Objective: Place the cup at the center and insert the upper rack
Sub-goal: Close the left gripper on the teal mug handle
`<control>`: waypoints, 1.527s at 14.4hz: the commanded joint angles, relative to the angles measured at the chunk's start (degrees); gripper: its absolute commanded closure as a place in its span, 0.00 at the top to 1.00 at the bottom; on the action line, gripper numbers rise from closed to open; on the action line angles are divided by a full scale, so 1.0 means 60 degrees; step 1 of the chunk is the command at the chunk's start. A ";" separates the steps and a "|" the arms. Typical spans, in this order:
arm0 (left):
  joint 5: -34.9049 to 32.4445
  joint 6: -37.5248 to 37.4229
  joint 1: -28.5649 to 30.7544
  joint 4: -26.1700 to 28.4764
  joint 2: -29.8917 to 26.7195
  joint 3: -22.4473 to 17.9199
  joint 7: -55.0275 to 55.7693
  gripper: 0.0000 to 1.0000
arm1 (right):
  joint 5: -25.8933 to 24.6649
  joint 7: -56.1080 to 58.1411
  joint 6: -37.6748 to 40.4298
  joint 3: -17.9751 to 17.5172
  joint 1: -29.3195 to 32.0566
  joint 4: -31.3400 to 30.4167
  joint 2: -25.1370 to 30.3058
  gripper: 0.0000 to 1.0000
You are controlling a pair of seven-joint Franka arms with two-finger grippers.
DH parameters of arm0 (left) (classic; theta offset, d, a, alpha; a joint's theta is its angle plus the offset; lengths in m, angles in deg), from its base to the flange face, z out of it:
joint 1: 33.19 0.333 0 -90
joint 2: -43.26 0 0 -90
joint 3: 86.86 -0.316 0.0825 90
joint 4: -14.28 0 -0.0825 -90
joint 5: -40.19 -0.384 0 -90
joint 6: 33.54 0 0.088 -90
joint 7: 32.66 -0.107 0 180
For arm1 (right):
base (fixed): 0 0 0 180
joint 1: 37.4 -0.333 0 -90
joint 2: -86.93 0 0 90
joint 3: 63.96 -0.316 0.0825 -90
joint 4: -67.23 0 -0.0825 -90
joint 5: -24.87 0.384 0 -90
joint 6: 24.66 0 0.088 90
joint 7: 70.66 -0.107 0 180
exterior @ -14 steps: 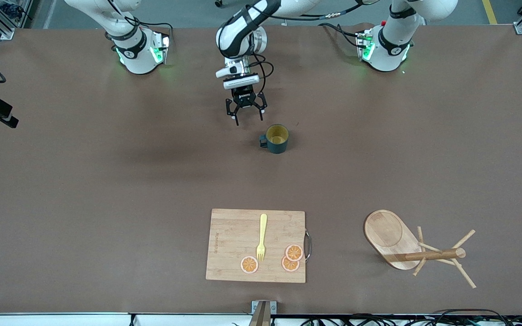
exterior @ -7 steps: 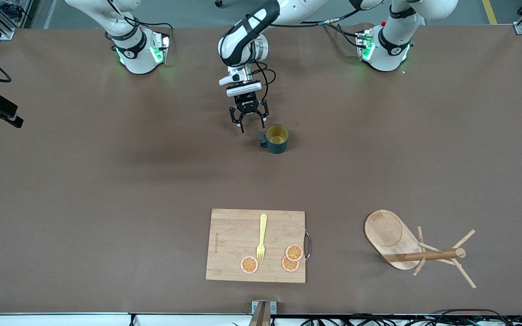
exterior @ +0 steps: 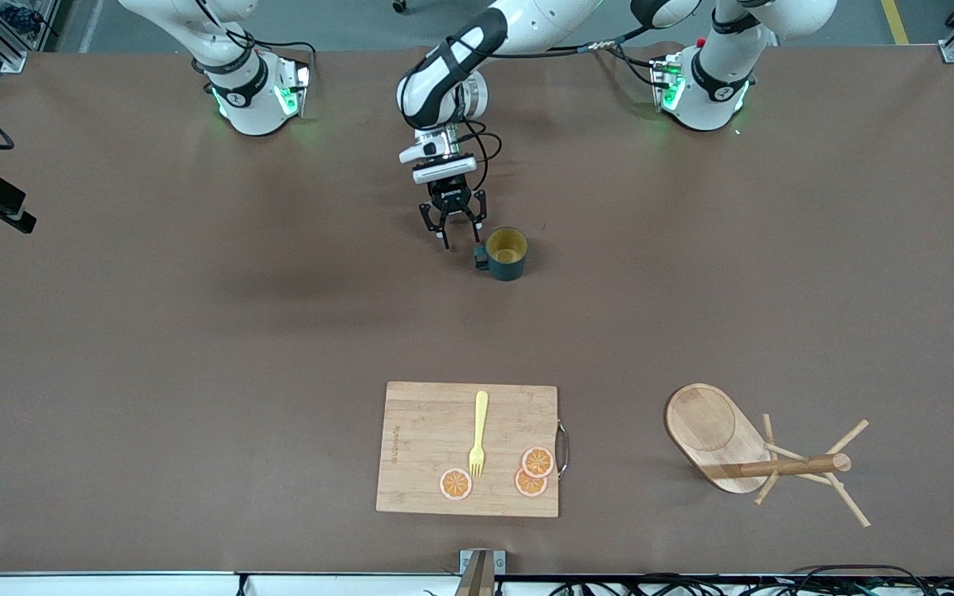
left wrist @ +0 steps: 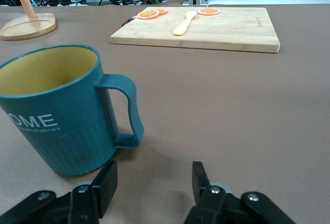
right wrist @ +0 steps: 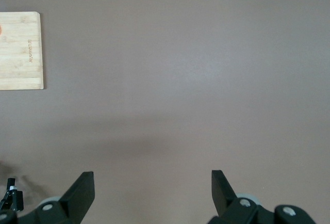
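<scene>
The cup (exterior: 507, 253), dark teal with a yellow inside, stands upright on the table toward the robots' side, its handle (left wrist: 129, 110) pointing toward the right arm's end. My left gripper (exterior: 462, 245) is low beside that handle, open, with only bare table between its fingers (left wrist: 105, 182); the cup (left wrist: 51, 115) is just ahead of one finger. The upper rack (exterior: 725, 430), a wooden mug tree, stands upright on its base near the front camera at the left arm's end. My right gripper (right wrist: 152, 193) is open over bare table.
A wooden cutting board (exterior: 467, 449) lies near the front camera, carrying a yellow fork (exterior: 479, 434) and three orange slices (exterior: 455, 483). Its edge shows in the right wrist view (right wrist: 20, 51). The arm bases stand along the robots' edge.
My left gripper has moved down and toward the cup's handle, and its fingers have drawn closer together. The cup, rack and board have not moved.
</scene>
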 commanded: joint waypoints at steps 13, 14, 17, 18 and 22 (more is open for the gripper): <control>-0.0174 -0.0061 0.0026 -0.0215 0.0089 -0.0238 -0.1239 0.67 | -0.0117 0.0108 0.0365 -0.0137 0.0179 -0.0077 0.0178 1.00; -0.0175 -0.0061 0.0026 -0.0201 0.0089 -0.0296 -0.1239 0.67 | -0.0117 0.0108 0.0365 -0.0137 0.0180 -0.0077 0.0178 1.00; -0.0219 -0.0017 0.0026 -0.0215 0.0119 -0.0384 -0.1239 0.67 | -0.0132 0.0108 0.0365 -0.0137 0.0180 -0.0077 0.0178 1.00; -0.0219 0.0012 0.0026 -0.0215 0.0119 -0.0428 -0.1225 0.67 | -0.0132 0.0108 0.0365 -0.0137 0.0223 -0.0077 0.0178 1.00; -0.0233 0.0129 0.0011 -0.0420 0.0192 -0.0531 -0.1225 0.67 | -0.0205 0.0108 0.0365 -0.0122 0.0238 -0.0077 0.0178 1.00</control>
